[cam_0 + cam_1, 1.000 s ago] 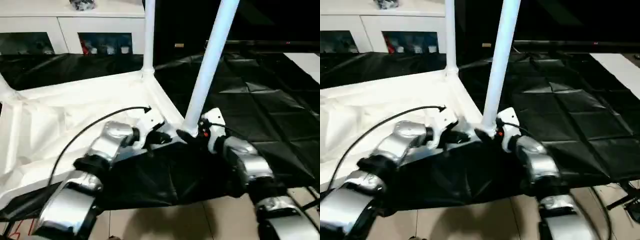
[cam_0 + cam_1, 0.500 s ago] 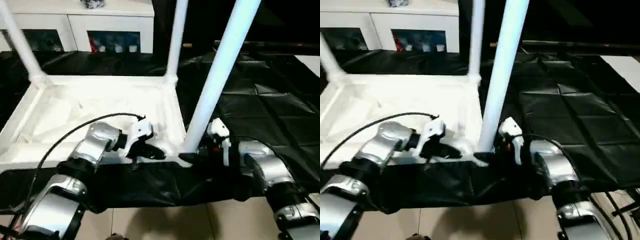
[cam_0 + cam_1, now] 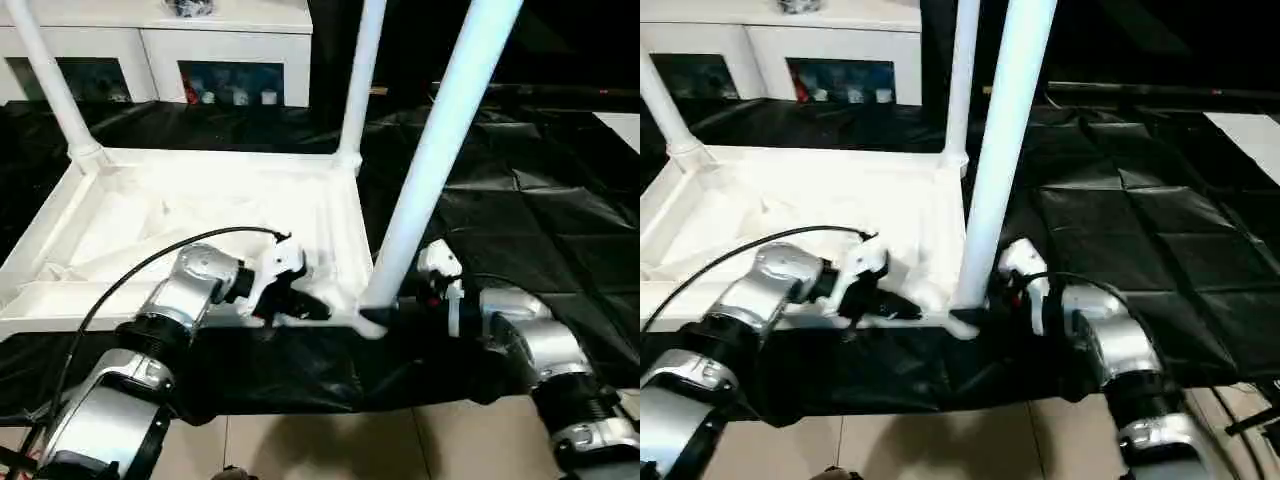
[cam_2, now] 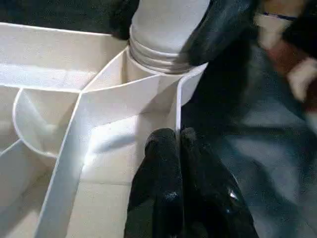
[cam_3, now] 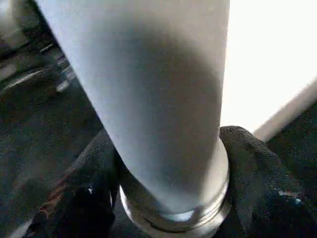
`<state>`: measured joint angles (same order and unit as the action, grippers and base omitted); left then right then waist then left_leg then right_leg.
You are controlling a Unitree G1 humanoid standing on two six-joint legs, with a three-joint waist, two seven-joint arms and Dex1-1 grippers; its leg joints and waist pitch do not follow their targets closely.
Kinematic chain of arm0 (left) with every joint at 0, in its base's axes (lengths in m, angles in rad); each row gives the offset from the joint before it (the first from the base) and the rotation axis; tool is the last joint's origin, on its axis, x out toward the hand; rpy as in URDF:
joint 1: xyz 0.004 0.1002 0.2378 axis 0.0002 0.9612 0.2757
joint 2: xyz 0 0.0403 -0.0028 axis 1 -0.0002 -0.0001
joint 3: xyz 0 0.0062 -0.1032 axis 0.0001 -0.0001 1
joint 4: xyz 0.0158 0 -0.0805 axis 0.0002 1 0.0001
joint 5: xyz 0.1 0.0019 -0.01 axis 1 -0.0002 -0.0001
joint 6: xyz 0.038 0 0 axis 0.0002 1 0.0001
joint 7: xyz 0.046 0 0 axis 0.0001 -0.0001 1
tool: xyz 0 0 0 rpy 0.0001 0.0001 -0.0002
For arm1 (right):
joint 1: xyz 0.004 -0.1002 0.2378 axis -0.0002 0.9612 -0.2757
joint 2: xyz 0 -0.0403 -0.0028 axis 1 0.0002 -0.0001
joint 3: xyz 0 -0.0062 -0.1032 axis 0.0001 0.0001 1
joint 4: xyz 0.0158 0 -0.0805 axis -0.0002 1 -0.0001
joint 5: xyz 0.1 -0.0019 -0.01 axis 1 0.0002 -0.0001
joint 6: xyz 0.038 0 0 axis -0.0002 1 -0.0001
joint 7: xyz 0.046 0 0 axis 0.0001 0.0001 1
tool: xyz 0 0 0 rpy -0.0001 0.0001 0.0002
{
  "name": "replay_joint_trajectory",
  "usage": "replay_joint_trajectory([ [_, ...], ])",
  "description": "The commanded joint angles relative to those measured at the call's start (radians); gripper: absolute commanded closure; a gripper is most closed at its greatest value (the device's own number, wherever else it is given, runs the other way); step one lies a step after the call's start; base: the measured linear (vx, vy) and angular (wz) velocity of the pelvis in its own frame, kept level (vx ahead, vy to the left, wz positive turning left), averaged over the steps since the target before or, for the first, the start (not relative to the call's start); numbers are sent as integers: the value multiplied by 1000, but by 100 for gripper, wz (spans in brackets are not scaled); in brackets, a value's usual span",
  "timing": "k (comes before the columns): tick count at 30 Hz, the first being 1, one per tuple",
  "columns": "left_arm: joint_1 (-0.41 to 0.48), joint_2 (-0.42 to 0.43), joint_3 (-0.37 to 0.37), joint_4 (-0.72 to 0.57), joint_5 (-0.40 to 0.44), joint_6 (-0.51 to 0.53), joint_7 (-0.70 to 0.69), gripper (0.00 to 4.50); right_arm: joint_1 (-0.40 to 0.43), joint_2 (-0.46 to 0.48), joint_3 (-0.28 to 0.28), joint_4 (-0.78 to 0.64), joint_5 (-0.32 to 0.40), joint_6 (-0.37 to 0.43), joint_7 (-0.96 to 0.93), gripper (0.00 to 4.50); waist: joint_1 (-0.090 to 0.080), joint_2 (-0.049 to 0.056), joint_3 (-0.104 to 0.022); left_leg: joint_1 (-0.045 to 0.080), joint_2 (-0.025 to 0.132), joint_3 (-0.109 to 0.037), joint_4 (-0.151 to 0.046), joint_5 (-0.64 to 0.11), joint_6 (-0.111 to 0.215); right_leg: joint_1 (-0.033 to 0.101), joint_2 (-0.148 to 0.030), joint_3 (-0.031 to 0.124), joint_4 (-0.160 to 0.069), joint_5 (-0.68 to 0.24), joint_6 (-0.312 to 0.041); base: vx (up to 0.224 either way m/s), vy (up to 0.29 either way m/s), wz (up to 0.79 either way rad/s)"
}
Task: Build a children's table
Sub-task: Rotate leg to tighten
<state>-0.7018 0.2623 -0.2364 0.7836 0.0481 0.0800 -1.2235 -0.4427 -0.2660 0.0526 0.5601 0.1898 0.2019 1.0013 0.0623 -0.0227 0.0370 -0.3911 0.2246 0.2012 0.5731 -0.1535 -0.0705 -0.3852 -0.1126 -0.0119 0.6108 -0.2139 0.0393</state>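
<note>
Right gripper (image 3: 378, 318) clamps the near leg (image 3: 438, 150) at its base.
Head views: tabletop (image 3: 205, 215) lies upside down on black sheeting (image 3: 520, 200). Left wrist: left gripper (image 4: 173, 141), fingers together, presses the rim. Right wrist: black fingers (image 5: 257, 173) hug the leg.

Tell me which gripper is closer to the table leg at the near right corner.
Right. The right gripper is clamped around the base of that leg, while the left gripper is shut on the tabletop rim just beside the corner socket.
</note>
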Motion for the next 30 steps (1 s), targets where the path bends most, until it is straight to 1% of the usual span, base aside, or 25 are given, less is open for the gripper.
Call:
replay_joint_trajectory([
  [1,-9,-52,3,11,7,37,107,450,-2,48,37,40,-8,10,-62,178,-6,1,-48,31,4,-2,-75,-344,-23,14,-13,7,-83,-228,-223,0,0,0],
  [2,-11,-64,5,13,13,46,142,450,-7,65,34,60,-21,4,-107,178,-9,0,-47,29,3,-5,-78,-353,-30,14,-13,6,-86,-256,-208,0,0,0],
  [3,-12,-68,6,14,15,49,156,450,-9,73,33,67,-25,4,-125,178,-10,1,-47,30,3,-5,-78,-361,-33,12,-12,6,-87,-266,-202,0,0,0],
  [4,-15,-87,10,14,21,62,202,450,-19,102,28,92,-40,6,-195,178,-14,-2,-47,28,2,-6,-79,-365,-39,11,-11,7,-88,-275,-193,0,0,0],
  [6,-14,-112,11,3,25,84,247,450,-36,148,19,128,-66,7,-294,178,-22,0,-47,27,0,-9,-80,-379,-47,9,-10,6,-91,-302,-178,0,0,0],
  [9,-7,-145,1,-20,29,105,275,450,-63,212,15,175,-93,-19,-405,178,-33,1,-47,26,0,-10,-82,-394,-52,7,-9,6,-92,-302,-174,0,0,0],
  [10,-6,-152,-3,-25,29,108,276,450,-68,225,14,180,-89,-27,-409,178,-36,6,-46,27,-1,-12,-83,-403,-55,5,-8,5,-93,-306,-172,0,0,0],
  [11,-7,-157,-6,-25,30,105,275,450,-72,235,15,181,-83,-32,-405,144,-38,5,-47,27,-1,-11,-83,-407,-55,5,-7,5,-95,-305,-170,0,0,0],
  [12,-7,-159,-9,-25,27,102,271,450,-76,239,15,183,-76,-31,-400,123,-37,3,-47,27,-1,-11,-82,-411,-52,6,-5,5,-95,-293,-170,0,0,0],
  [13,-9,-160,-13,-20,26,93,262,450,-80,238,15,178,-65,-26,-375,109,-34,12,-48,31,-1,-11,-81,-411,-48,5,-5,7,-94,-274,-175,0,0,0],
  [14,-10,-161,-14,-18,28,88,260,450,-81,235,16,176,-63,-26,-366,109,-36,8,-48,28,-1,-10,-82,-410,-45,7,-3,6,-93,-258,-177,0,0,0],
  [16,-10,-154,-17,-17,27,83,238,450,-75,212,28,161,-79,-42,-338,81,-33,7,-49,29,-1,-8,-80,-402,-42,7,-3,7,-92,-237,-183,0,0,0],
  [17,-6,-143,-20,-24,20,68,204,450,-68,192,33,145,-80,-46,-307,81,-32,7,-49,28,-1,-8,-81,-396,-41,8,-4,7,-92,-232,-184,0,0,0],
  [18,-3,-136,-22,-29,14,57,182,450,-63,181,36,134,-78,-47,-288,69,-31,7,-51,26,-1,-8,-80,-381,-35,13,-4,6,-90,-213,-186,0,0,0],
  [20,-1,-129,-25,-33,11,59,167,450,-61,168,36,130,-76,-50,-271,69,-28,6,-53,26,0,-5,-76,-334,-19,16,-3,7,-83,-136,-205,0,0,0],
  [21,5,-99,-35,-40,8,39,108,450,-49,113,46,108,-71,-68,-184,69,-27,6,-54,25,-1,-5,-75,-320,-13,18,-3,6,-82,-118,-210,0,0,0],
  [22,5,-95,-36,-40,8,37,102,450,-47,107,47,105,-70,-70,-175,69,-23,6,-56,26,0,-3,-71,-298,1,22,-2,5,-79,-77,-220,0,0,0],
  [23,6,-78,-39,-41,10,24,77,450,-40,74,50,90,-67,-74,-131,69,-22,6,-58,22,-2,-3,-69,-259,13,27,-2,4,-71,-20,-232,0,0,0],
  [24,6,-77,-39,-41,10,24,76,450,-40,73,50,90,-67,-75,-130,69,-22,6,-58,22,-2,-3,-69,-259,13,27,-2,4,-71,-20,-232,0,0,0],
  [25,6,-65,-41,-39,4,15,38,450,-33,40,48,69,-60,-71,-79,69,-23,9,-60,24,-2,-1,-64,-208,34,30,1,3,-63,75,-253,0,0,0],
  [26,6,-61,-43,-38,3,9,23,450,-31,28,48,61,-57,-69,-61,69,-23,5,-61,25,-2,1,-61,-198,42,31,2,3,-62,97,-261,0,0,0],
  [27,7,-50,-47,-38,1,-7,-11,450,-24,5,49,42,-49,-60,-19,69,-19,4,-61,24,-3,2,-58,-174,57,36,2,1,-59,127,-271,0,0,0],
  [28,8,-34,-53,-41,-4,-18,-61,450,-14,-29,54,13,-37,-49,42,69,-16,6,-62,25,-2,3,-57,-166,65,36,2,1,-57,139,-275,0,0,0],
  [29,7,-20,-58,-40,-3,-27,-92,450,-5,-55,61,-12,-27,-35,91,69,-9,5,-61,26,1,6,-56,-160,82,36,3,-1,-56,143,-284,0,0,0],
  [30,7,-16,-60,-39,-4,-30,-102,450,-2,-63,64,-19,-24,-31,106,69,-7,6,-60,26,1,6,-56,-163,86,36,3,-1,-57,137,-286,0,0,0],
])
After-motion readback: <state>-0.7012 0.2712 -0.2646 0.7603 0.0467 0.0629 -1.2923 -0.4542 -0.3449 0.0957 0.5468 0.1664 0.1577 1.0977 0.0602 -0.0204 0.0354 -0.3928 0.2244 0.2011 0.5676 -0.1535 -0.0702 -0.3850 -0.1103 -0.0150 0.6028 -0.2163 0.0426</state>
